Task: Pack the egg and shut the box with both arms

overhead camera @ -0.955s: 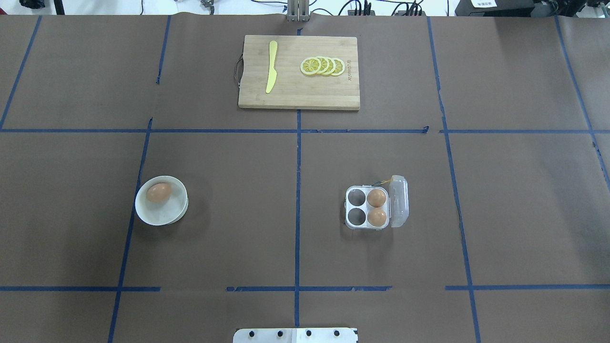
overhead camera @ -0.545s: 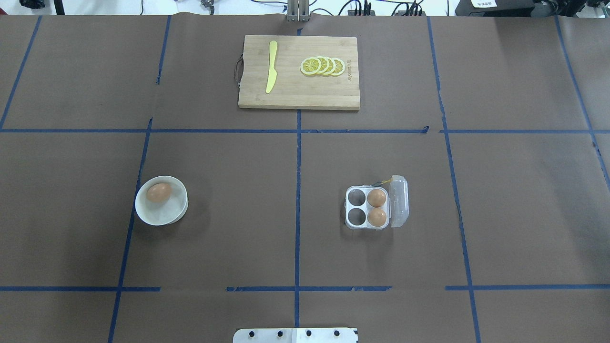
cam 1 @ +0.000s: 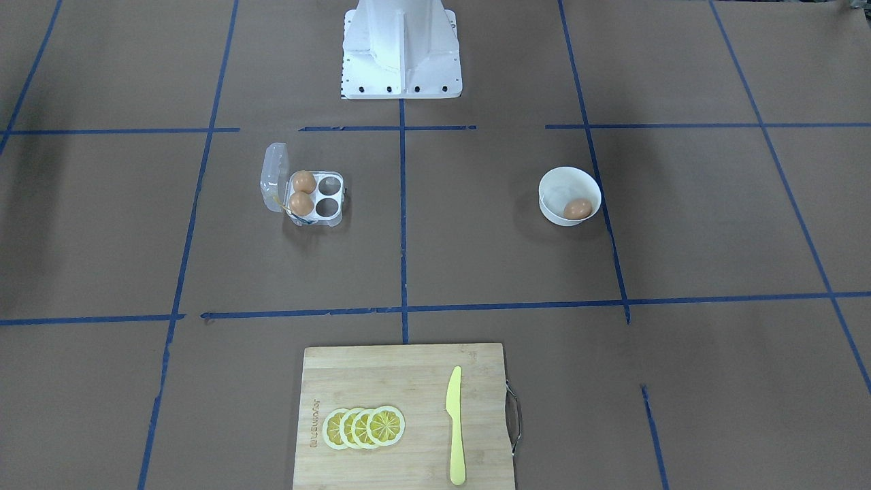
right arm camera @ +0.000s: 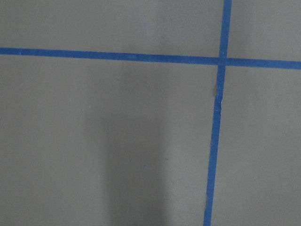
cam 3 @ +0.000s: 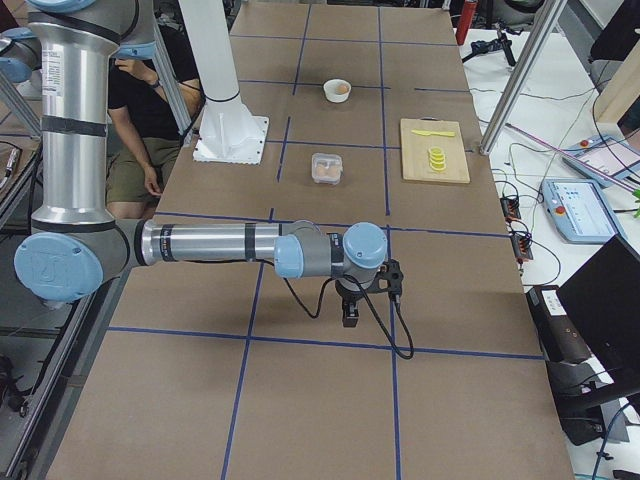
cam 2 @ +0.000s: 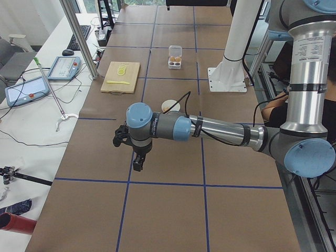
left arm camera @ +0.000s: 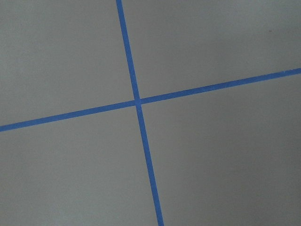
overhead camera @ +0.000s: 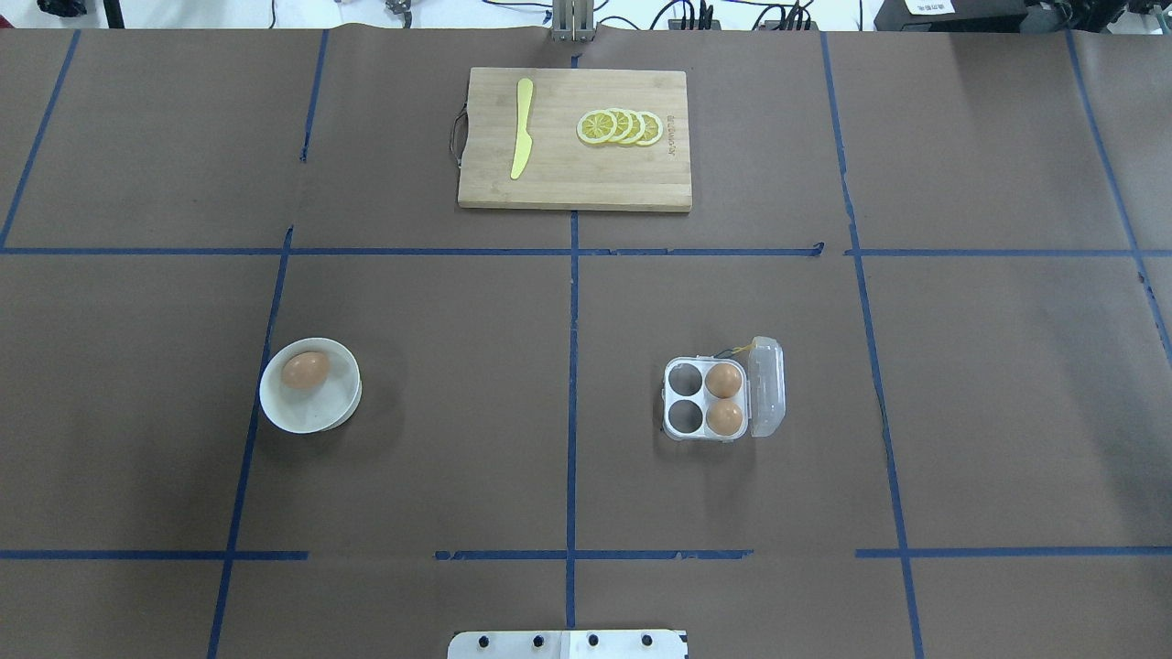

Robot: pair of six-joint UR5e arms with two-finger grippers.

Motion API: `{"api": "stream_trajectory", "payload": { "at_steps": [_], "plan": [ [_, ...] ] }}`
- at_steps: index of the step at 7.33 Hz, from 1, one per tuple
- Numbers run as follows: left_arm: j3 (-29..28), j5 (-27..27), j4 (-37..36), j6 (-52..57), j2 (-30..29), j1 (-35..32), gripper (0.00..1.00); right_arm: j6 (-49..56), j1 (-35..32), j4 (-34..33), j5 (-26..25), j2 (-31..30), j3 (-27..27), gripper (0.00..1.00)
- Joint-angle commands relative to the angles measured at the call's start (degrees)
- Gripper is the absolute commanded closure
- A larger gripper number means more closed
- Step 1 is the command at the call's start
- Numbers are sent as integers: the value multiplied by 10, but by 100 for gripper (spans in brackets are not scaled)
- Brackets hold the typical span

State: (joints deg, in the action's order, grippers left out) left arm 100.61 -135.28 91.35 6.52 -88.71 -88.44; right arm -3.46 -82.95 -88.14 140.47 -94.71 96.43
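A brown egg (overhead camera: 305,370) lies in a round white bowl (overhead camera: 316,416) at the table's left; it also shows in the front view (cam 1: 578,209). The clear four-cell box (overhead camera: 705,399) stands right of centre with its lid (overhead camera: 767,386) open and two brown eggs (overhead camera: 724,380) in its right cells; the left cells are empty. The box also shows in the front view (cam 1: 316,199). My left gripper (cam 2: 137,161) hangs over the table's left end, far from the bowl. My right gripper (cam 3: 350,313) hangs over the right end, far from the box. I cannot tell whether either is open or shut.
A wooden cutting board (overhead camera: 575,188) with a yellow knife (overhead camera: 522,128) and lemon slices (overhead camera: 620,127) lies at the table's far edge. The white pedestal (cam 1: 401,47) stands at the robot's side. Blue tape lines cross the brown table cover.
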Motion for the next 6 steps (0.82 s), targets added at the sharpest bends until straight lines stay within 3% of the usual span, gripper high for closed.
{"api": "stream_trajectory", "payload": {
  "at_steps": [1,2,3,5,6],
  "plan": [
    [2,-1,67,-4,4,39,0,-1,9,30,16,-1,-5,0],
    [18,-1,76,-4,3,77,0,-1,9,37,34,-2,1,0],
    [39,1,106,-51,0,135,0,-1,9,95,34,-9,1,0],
    [63,10,240,-166,-3,236,0,0,9,140,36,-23,-1,0],
    [87,52,264,-243,-8,288,0,0,10,140,37,-24,1,0]
  ]
}}
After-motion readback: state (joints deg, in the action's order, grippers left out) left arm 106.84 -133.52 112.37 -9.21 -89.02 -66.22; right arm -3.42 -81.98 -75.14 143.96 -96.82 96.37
